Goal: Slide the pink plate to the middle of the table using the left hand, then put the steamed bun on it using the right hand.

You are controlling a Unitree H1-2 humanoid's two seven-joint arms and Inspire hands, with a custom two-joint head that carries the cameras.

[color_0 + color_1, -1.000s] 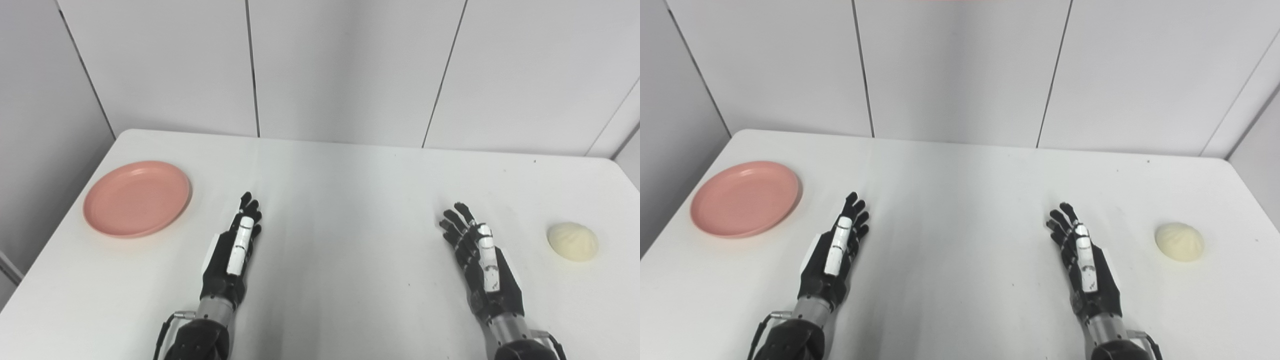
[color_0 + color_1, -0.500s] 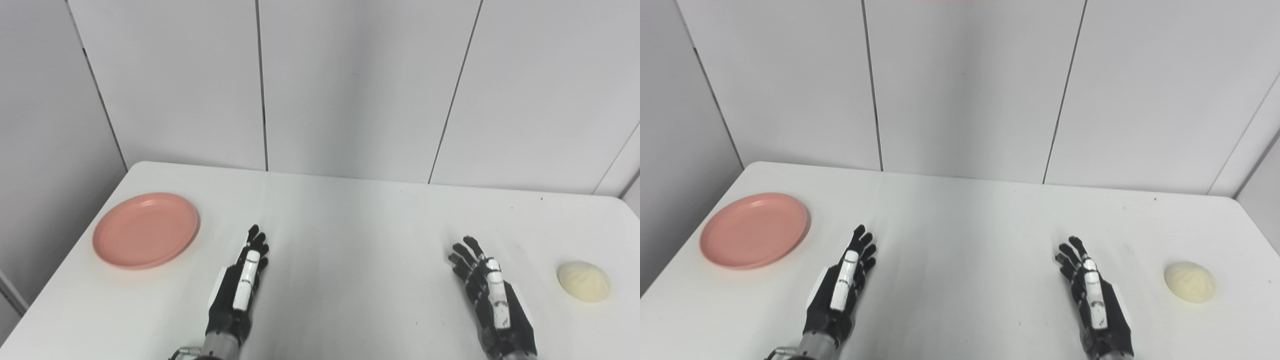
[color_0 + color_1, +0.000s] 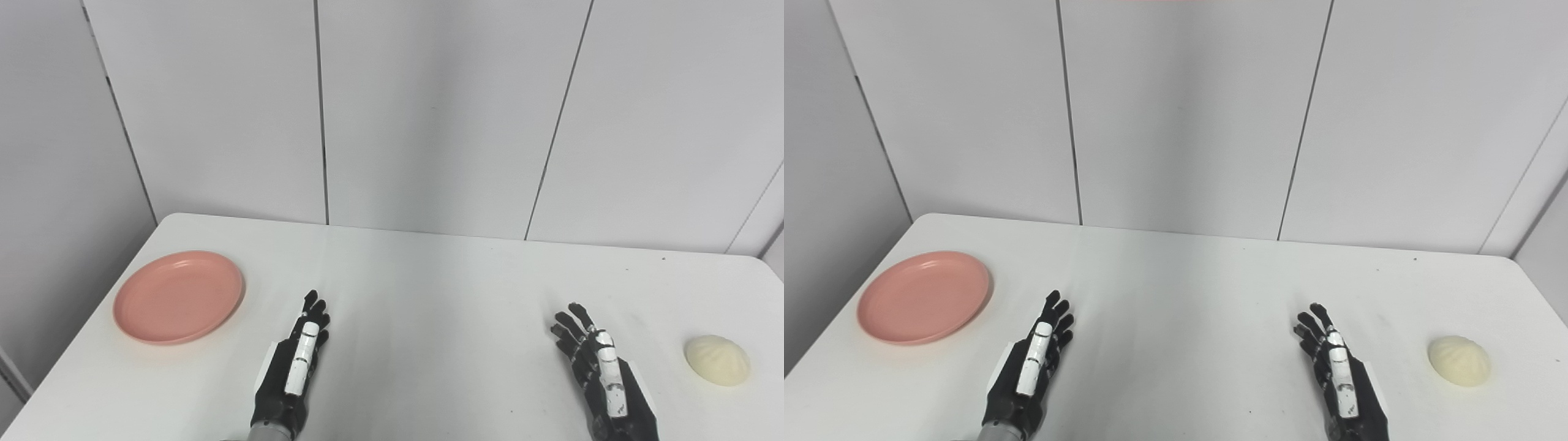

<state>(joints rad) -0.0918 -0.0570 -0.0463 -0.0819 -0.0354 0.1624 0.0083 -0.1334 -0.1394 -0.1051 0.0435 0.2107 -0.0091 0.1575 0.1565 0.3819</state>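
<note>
On far-left side of table [image 3: 429,294]: pink plate [image 3: 178,296], flat, bare, close to left edge. Just right of plate & nearer: left hand [image 3: 293,373], fingers straight & a bit apart, pointing away, holding nothing, not touching plate. Mid table bare betw. hands. Right of centre, near edge: right hand [image 3: 606,383], fingers spread & apart, holding nothing, wrist cut off by frame bottom. At far right, just beyond that hand: bun [image 3: 717,359], pale, round, resting on table, apart from hand, well away from plate. Behind table: grey panelled wall [image 3: 429,110].
</note>
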